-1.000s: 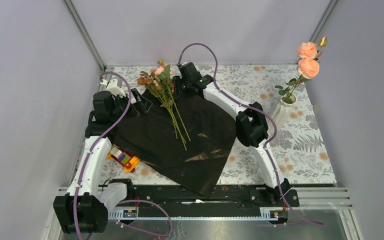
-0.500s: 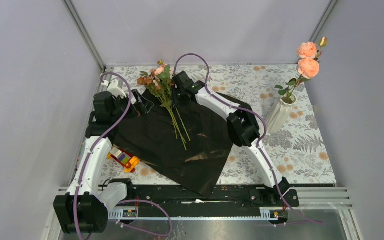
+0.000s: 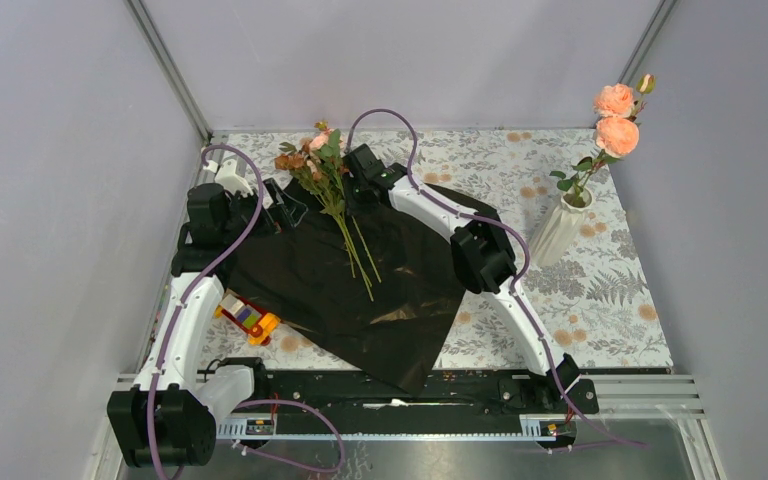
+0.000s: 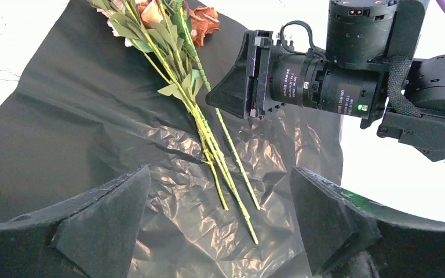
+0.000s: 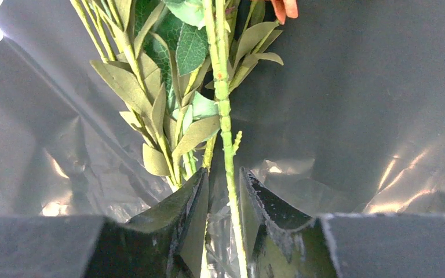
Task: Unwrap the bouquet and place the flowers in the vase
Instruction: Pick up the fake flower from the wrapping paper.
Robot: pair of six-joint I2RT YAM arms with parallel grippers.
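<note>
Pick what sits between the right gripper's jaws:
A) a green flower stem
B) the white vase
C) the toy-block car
A: in the right wrist view, a green flower stem runs down into the narrow gap between the jaws of the right gripper.

White printed lettering (image 4: 324, 92) runs in short lines along the black cylindrical motor housing (image 4: 301, 75) on the right arm's wrist, too small to read. Beside the lettering on that housing, a small green indicator light (image 4: 360, 107) glows. No word or number is legible.
</note>
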